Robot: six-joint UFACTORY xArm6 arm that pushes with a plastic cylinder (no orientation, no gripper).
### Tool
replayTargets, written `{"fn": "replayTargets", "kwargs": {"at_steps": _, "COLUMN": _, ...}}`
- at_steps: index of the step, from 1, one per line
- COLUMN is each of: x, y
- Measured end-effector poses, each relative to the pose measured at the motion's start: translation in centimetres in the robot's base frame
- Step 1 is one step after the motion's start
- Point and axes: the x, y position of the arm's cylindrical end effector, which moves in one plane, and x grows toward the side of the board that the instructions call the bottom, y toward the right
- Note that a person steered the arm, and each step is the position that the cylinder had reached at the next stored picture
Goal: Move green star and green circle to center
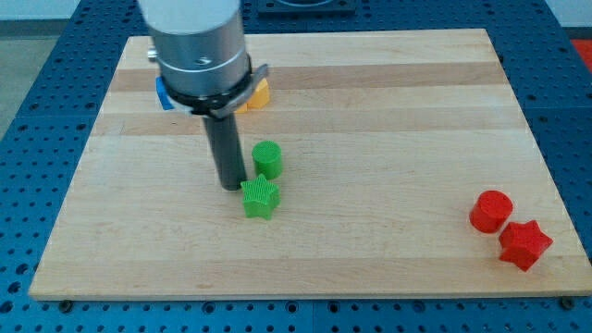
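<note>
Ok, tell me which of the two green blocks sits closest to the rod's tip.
The green star: my tip stands right against its upper-left edge, while the green circle sits apart, up and to the view's right.

Red circle (490,211) touches red star (524,244); blue (163,93), yellow (258,93) blocks behind

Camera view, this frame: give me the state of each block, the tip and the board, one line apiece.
my tip: down on the board, touching or nearly touching the green star's left edge.
green star: flat, just below the green circle.
green circle: upright, right of the rod.
red circle: upright, beside the red star.
red star: flat, near the right edge.
blue block: mostly hidden.
orange block: mostly hidden.
board: level.
</note>
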Motion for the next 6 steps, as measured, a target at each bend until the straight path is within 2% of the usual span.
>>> {"fn": "replayTargets", "kwargs": {"at_steps": 2, "x": 10.9, "y": -1.0}}
{"fn": "replayTargets", "kwargs": {"at_steps": 3, "x": 9.9, "y": 1.7}}
{"fn": "replayTargets", "kwargs": {"at_steps": 4, "x": 1.3, "y": 2.6}}
{"fn": "replayTargets", "kwargs": {"at_steps": 6, "x": -4.5, "y": 3.9}}
